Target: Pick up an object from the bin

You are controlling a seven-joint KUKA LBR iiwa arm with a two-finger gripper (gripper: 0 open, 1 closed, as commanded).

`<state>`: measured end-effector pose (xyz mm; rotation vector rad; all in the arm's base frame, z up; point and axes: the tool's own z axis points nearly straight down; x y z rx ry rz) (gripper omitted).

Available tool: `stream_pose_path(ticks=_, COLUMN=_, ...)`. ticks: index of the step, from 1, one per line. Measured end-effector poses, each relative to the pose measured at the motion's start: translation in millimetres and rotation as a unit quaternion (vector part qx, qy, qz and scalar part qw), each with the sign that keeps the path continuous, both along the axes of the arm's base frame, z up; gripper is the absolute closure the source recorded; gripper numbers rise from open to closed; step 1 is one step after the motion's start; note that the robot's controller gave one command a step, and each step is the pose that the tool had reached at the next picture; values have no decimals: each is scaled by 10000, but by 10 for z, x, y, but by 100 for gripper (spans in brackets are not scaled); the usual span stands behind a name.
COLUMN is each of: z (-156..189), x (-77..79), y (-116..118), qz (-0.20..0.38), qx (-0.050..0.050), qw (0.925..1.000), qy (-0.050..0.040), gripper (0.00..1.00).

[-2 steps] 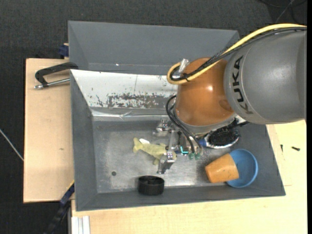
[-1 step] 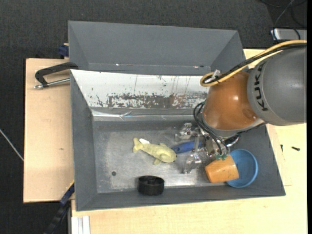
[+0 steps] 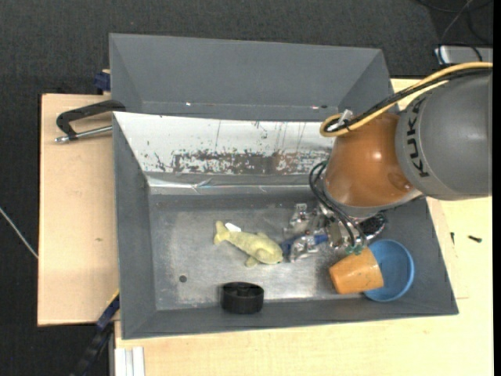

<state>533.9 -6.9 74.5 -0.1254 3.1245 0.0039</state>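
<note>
while the gripper (image 3: 308, 236) hangs low just beside the pale yellow toy (image 3: 250, 245) lying mid-floor in the bin (image 3: 176, 245), its opening impossible to tell, the approach looks in hand, and next it must straddle that toy and close.

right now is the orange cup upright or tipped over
Tipped over. The orange cup lies on its side, side wall facing up, one end overlapping the blue bowl.
</note>
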Motion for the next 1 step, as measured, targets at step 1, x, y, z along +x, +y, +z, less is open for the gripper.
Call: stream_pose_path(ticks=1, z=1272, x=-235, y=-65, qz=2025, qx=-37, qw=9793, qy=19, gripper=100)
